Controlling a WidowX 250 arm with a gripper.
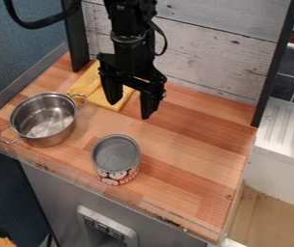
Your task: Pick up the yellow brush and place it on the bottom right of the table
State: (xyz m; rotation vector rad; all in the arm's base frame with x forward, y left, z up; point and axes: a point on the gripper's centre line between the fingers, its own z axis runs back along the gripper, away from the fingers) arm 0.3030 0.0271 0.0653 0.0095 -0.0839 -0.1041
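"So, where is the yellow brush [86,88]?"

"Upper left of the frame, apparently on the yellow cloth [100,99]; its outline is hard to tell."

"And the hand [130,110]?"

"It hangs above the table [188,144], upper centre, fingers spread, holding nothing. The pot [45,119] stands left, the can [115,157] below centre."

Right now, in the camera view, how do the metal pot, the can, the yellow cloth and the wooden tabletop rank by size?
1. Wooden tabletop
2. Metal pot
3. Can and yellow cloth, unranked: they look close, and the end effector covers part of the cloth.
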